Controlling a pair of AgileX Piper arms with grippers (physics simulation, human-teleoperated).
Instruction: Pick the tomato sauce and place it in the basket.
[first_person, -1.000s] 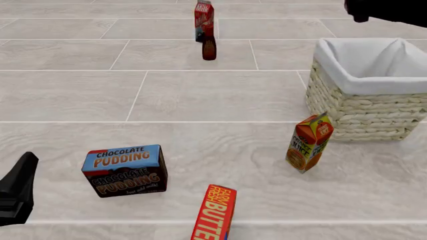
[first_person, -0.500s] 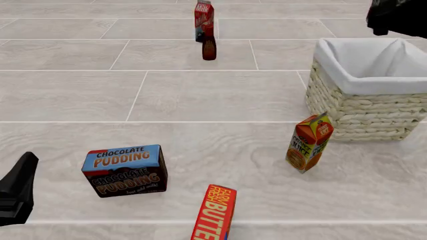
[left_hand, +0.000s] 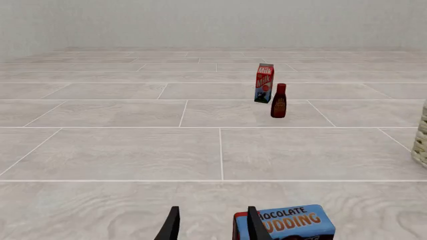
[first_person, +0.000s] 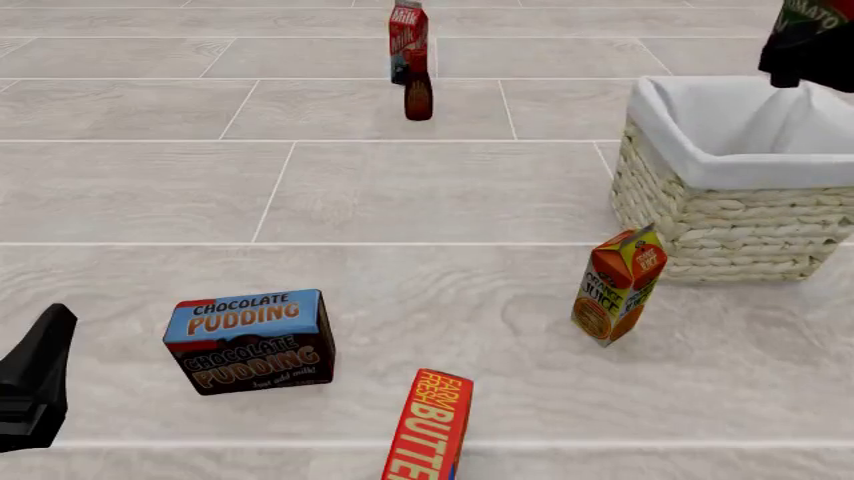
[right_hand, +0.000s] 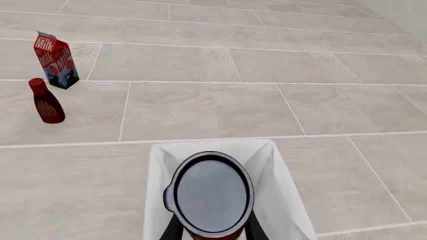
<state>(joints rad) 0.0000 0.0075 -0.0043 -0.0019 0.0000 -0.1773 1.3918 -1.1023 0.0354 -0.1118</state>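
Observation:
My right gripper (first_person: 798, 58) is shut on the tomato sauce can (first_person: 817, 12) and holds it in the air at the far right, above the back edge of the basket (first_person: 727, 215). In the right wrist view the can's round end (right_hand: 210, 192) sits between the fingers (right_hand: 172, 231), with the white-lined basket (right_hand: 283, 192) right below it. My left gripper (first_person: 34, 385) stays low at the near left. It is open and empty in the left wrist view (left_hand: 213, 227), beside the chocolate pudding box (left_hand: 287, 224).
A milk carton (first_person: 407, 35) and a dark brown bottle (first_person: 418, 97) stand at the far middle. An orange juice carton (first_person: 618, 285) stands just in front of the basket. A chocolate pudding box (first_person: 250, 340) and a butter box (first_person: 430, 425) lie near the front.
My right gripper has moved a little to the right with the can, from beyond the basket to above its back edge. The left arm has not moved.

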